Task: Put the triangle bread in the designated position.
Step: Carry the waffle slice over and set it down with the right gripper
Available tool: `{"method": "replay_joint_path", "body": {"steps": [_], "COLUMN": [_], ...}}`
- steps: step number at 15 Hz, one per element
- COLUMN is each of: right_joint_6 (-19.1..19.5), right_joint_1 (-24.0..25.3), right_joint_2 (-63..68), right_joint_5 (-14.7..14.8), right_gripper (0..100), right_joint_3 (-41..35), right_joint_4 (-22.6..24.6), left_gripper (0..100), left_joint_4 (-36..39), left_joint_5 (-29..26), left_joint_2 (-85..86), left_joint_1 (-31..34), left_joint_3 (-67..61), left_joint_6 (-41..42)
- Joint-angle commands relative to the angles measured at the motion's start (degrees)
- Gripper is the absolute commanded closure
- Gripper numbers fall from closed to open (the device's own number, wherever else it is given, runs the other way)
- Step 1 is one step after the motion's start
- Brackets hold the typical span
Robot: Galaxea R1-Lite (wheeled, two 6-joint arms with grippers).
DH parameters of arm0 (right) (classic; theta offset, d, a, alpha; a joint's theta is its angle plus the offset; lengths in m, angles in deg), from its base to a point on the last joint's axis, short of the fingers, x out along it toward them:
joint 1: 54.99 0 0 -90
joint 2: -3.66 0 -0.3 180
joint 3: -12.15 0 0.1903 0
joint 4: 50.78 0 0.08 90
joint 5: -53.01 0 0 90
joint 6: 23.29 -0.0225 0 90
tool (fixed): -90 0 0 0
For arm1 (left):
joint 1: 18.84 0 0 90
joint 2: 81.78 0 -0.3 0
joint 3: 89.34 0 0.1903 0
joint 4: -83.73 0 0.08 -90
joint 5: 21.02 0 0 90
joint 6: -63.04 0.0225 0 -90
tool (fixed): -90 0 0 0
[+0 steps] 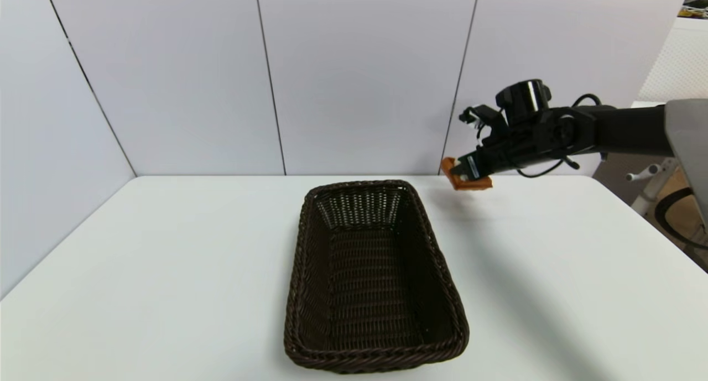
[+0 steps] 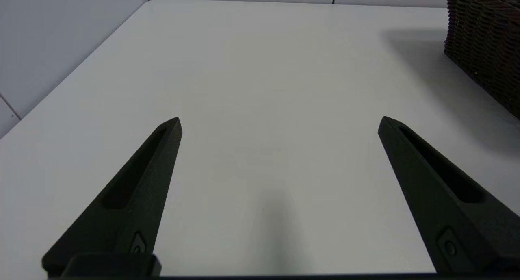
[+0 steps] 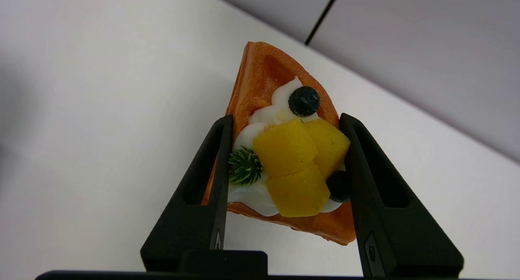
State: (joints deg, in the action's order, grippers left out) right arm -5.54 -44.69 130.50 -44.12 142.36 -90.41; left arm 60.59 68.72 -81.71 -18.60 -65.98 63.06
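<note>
The triangle bread [image 1: 466,181] [image 3: 280,150], an orange-brown wedge with white cream, yellow cubes and dark berries, hangs above the table's far right part, beyond the basket's far right corner. My right gripper [image 1: 463,171] [image 3: 286,121] is shut on it, one finger on each side of the topping. Beneath it lies plain white tabletop [image 3: 101,109]. My left gripper [image 2: 279,123] is open over bare table with nothing between its fingers; it does not show in the head view.
A dark brown woven basket [image 1: 298,292] [image 2: 483,40] stands lengthwise in the middle of the white table [image 1: 166,259], nothing visible in it. Grey wall panels close the back and left. Beyond the table's right edge stands some white equipment [image 1: 658,187].
</note>
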Motion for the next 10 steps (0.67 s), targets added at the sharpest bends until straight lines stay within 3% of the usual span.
{"method": "replay_joint_path", "body": {"steps": [1,5,10], "right_joint_6": [2.03,2.11,1.5], "right_joint_1": [2.88,6.66,12.29], "right_joint_2": [-4.76,-6.35,-10.83], "right_joint_5": [-0.43,-2.01,-3.06], "right_gripper": [100,100,100], "right_joint_3": [4.52,4.34,4.43], "right_joint_4": [2.2,15.03,16.7], "left_gripper": [0,0,0], "left_joint_4": [-0.13,0.04,-0.13], "left_joint_5": [0.0,0.0,0.0], "left_joint_2": [0.01,0.01,0.01], "left_joint_1": [0.02,0.02,0.02], "left_joint_3": [0.0,0.0,0.0], "left_joint_6": [-0.02,-0.02,-0.02]}}
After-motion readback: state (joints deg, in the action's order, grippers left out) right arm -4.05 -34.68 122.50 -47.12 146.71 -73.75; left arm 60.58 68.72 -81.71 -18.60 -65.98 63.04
